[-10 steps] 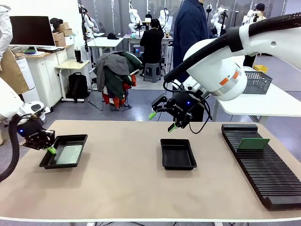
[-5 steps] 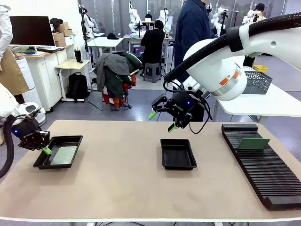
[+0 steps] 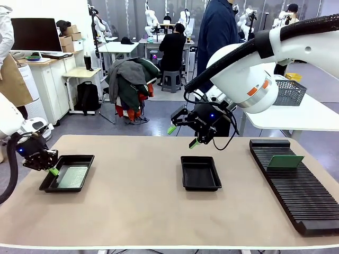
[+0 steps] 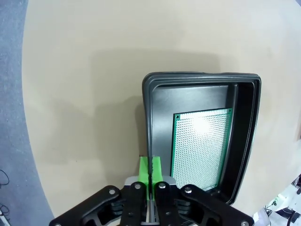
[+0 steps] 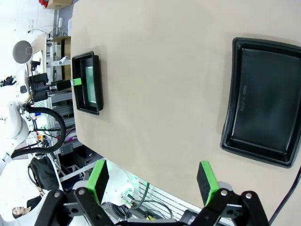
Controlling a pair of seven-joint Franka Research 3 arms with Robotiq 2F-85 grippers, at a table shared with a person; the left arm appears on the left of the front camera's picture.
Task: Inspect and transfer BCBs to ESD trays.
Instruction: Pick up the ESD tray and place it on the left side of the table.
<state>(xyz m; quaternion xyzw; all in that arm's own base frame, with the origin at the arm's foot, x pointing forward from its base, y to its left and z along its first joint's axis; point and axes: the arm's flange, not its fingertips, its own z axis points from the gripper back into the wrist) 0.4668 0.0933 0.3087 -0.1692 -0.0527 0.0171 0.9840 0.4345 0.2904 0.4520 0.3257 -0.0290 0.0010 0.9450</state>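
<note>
Over on the left side of the table, a green circuit board lay flat inside the left tray, speckled face up, and in the left wrist view it sat toward one side of the tray floor. The left claw had its green pads squeezed tight together on that tray's rim, about midway along the side nearest the arm, gripping the tray and nothing else. From the right wrist camera that same tray showed far off at the table's edge.

At the middle of the table sat the middle tray, black and shallow like the other. Above its far edge hung the right claw, fingers spread wide, nothing between them, clear of the tray below.

Out on the right, a second board stood on edge in the long black ribbed rack, toward its far end. Beyond the table's far side a person in a dark jacket stood.
</note>
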